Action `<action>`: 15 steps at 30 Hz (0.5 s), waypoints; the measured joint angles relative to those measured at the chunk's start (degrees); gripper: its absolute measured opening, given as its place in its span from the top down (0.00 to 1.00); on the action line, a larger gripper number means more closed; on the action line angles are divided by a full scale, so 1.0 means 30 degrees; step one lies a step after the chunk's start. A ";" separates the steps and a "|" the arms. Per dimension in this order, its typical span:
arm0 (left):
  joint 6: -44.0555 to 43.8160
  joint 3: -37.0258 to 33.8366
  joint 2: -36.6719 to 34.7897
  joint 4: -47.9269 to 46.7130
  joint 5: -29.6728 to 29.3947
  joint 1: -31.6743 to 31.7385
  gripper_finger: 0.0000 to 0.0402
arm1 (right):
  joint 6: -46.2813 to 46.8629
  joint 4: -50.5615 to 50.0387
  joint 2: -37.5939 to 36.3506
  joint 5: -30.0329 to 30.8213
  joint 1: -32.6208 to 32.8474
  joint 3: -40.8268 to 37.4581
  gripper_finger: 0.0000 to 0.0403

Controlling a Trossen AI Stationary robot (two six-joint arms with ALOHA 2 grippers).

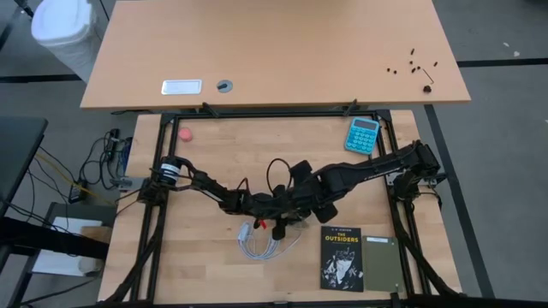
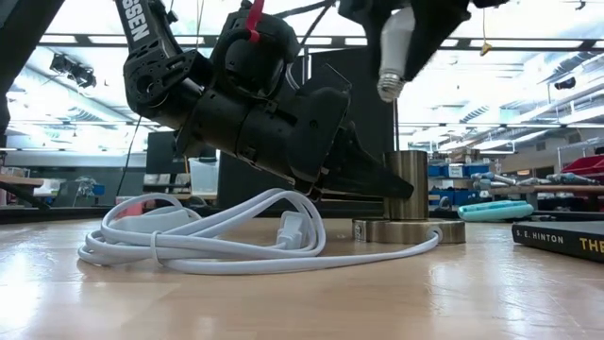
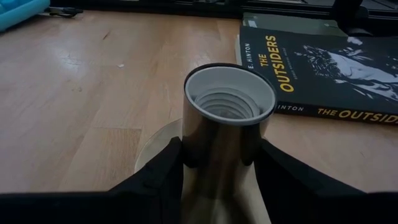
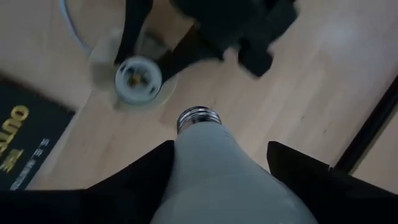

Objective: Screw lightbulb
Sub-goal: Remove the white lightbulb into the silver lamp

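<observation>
The socket [image 3: 230,106], a shiny metal tube with a white threaded inside, stands upright on its round base disc [image 2: 408,230], which rests on the table. My left gripper [image 3: 221,152] is shut on the tube. The white lightbulb [image 2: 394,47] hangs above the socket with its metal screw base [image 4: 198,117] pointing down, held by my right gripper [image 4: 217,155]. In the right wrist view the socket's open mouth [image 4: 138,78] lies below the bulb and off to one side of it. My left gripper pinches the socket's upright tube [image 3: 199,149] between its two fingers [image 3: 163,171], one on each side of the wall below the rim. It comes in low, slanting slightly down. The socket stands upright on its base disc on the table. My right gripper pinches the lightbulb's white glass body [image 4: 186,158] between its two fingers [image 4: 137,177], from above, pointing steeply down. The bulb hangs clear of everything, its screw base lowest and sticking out past the fingertips, above the socket's rim [image 2: 406,153].
A coiled white cable [image 2: 208,236] lies on the table beside the socket. A black book [image 1: 342,257] lies near the front right, and a blue calculator [image 1: 362,135] at the far right. A small pink object [image 1: 184,133] sits at the far left.
</observation>
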 joint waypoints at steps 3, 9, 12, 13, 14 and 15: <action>-0.0045 0.0000 -0.0004 -0.0152 -0.0266 -0.0015 0.56 | 0.1533 -0.1493 -0.0005 -0.0214 0.0035 0.0000 0.37; -0.0066 0.0015 -0.0019 -0.0262 -0.0675 -0.0029 0.56 | 0.5962 -0.4285 -0.0447 -0.1773 0.0153 0.0000 0.33; -0.0054 0.0015 -0.0132 -0.0405 -0.0972 -0.0029 0.56 | 0.7412 -0.4648 -0.1049 -0.1869 0.0507 0.0000 0.34; -0.0037 0.0015 -0.0164 -0.0450 -0.1177 -0.0029 0.56 | 0.7714 -0.4715 -0.1270 -0.1917 0.0673 0.0000 0.35; 0.0000 -0.0014 -0.0164 -0.0392 -0.1308 -0.0022 0.56 | 0.7961 -0.4721 -0.1558 -0.1897 0.0847 0.0000 0.36; 0.0007 -0.0007 -0.0236 -0.0462 -0.1460 -0.0022 0.56 | 0.8183 -0.4714 -0.1828 -0.1772 0.1029 0.0000 0.36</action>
